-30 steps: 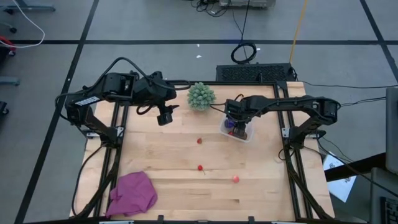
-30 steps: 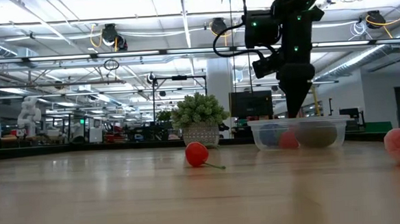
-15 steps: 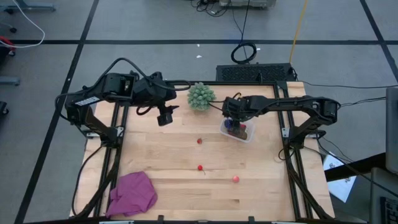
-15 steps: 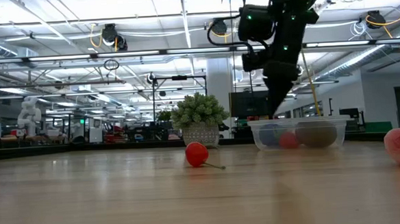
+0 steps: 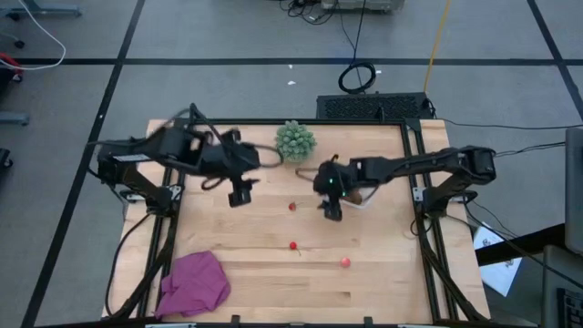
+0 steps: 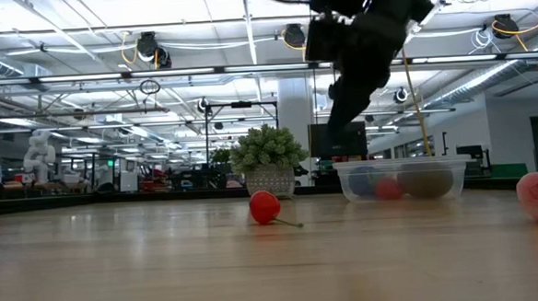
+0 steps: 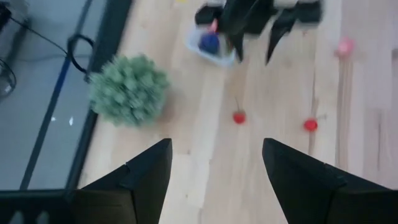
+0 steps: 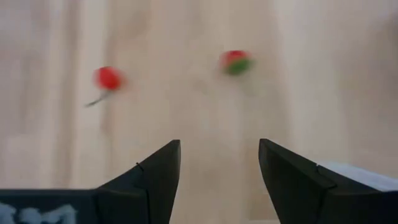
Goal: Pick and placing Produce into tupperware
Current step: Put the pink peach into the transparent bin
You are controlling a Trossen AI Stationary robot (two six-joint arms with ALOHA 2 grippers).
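The tupperware [image 5: 362, 193], a clear tub right of centre in the high view, is partly hidden under the right arm; the low view shows a blue-purple piece, a red one and a brown one already inside it. Three pieces of produce lie loose on the wooden table [image 5: 255, 273]: a red strawberry [image 5: 292, 207] just left of the right gripper [image 5: 332, 212], a cherry [image 5: 293, 245] lower down at the centre, and a round pink piece [image 5: 345, 262] toward the lower right. The right gripper hangs above the boards with its fingers spread and nothing between them, and its wrist view shows a cherry and a red-and-green piece ahead.

The cherry is small, round and stemmed, so a descent slightly off-centre would likely nudge it away instead of catching it. The arm's body passes close over the tub and could, I judge, clip its rim and shove it. The left gripper [image 5: 240, 194], upper left of centre, is also spread and empty, near the green spiky ball [image 5: 295, 140]; both arms reaching for the near strawberry could collide.
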